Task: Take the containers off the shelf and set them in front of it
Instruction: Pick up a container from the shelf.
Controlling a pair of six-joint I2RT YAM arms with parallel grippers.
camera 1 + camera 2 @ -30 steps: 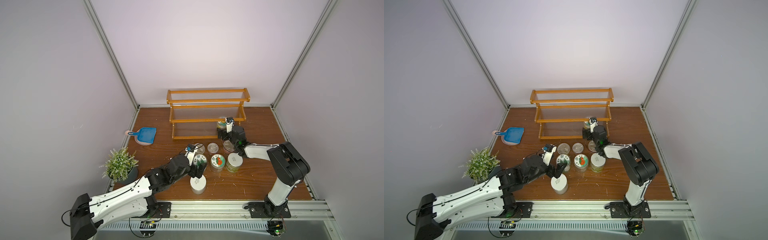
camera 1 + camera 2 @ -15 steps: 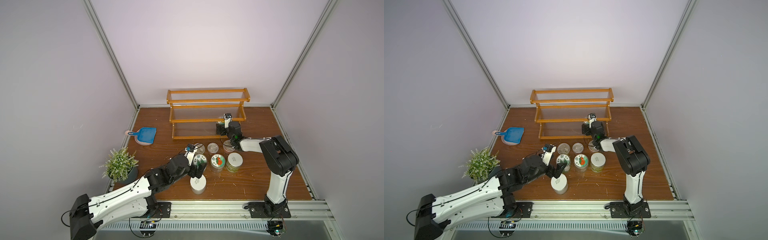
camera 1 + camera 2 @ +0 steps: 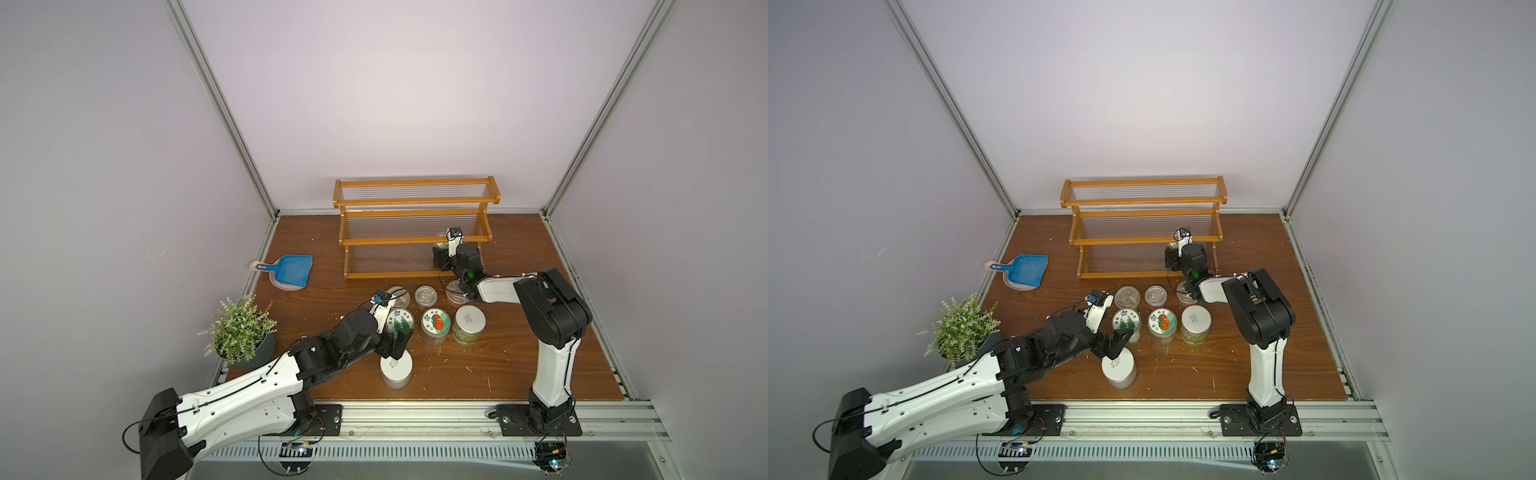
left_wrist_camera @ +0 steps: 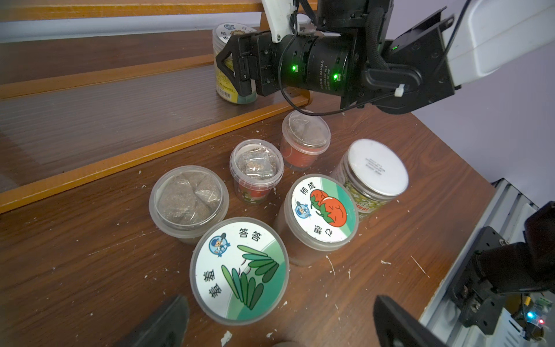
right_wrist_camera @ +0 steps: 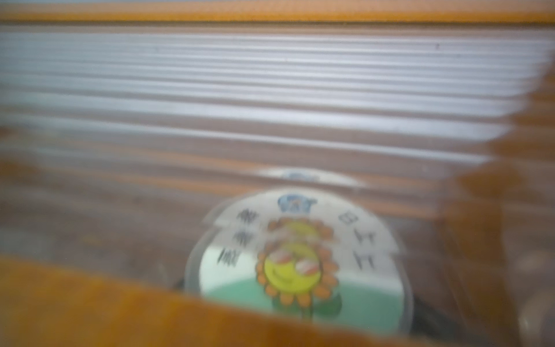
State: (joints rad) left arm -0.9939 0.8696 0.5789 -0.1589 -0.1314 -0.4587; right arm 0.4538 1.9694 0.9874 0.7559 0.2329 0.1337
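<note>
A: Where are the containers sitting?
B: Seven are standing on the counter in front of the shelf. The sunflower-lid jar is sitting upright on the shelf's lowest tier, at its right end.
A: Layout of the seven?
B: Three short cups are lining up just in front of the shelf: grey-fill cup, middle cup, red-fill cup. Toward the counter's front edge, three jars are sitting in a row: leaf-lid jar, tomato-lid jar, plain-lid jar. The lone white-lid jar is standing nearest the front edge.
A: Right pincer?
B: The right pincer is reaching into the lowest tier, its jaws straddling the sunflower-lid jar. I can't tell whether the pads are pressing on it. The right wrist view is coming through blurred, with that lid filling the lower middle.
A: Left?
B: The left pincer is hanging just above the lone white-lid jar, jaws gaping wide and gripping nothing. In the left wrist view its fingertips are showing well apart.
A: Anything else?
B: The blue dustpan is lying near the counter's left edge. The potted plant is sitting toward the front-left corner.
</note>
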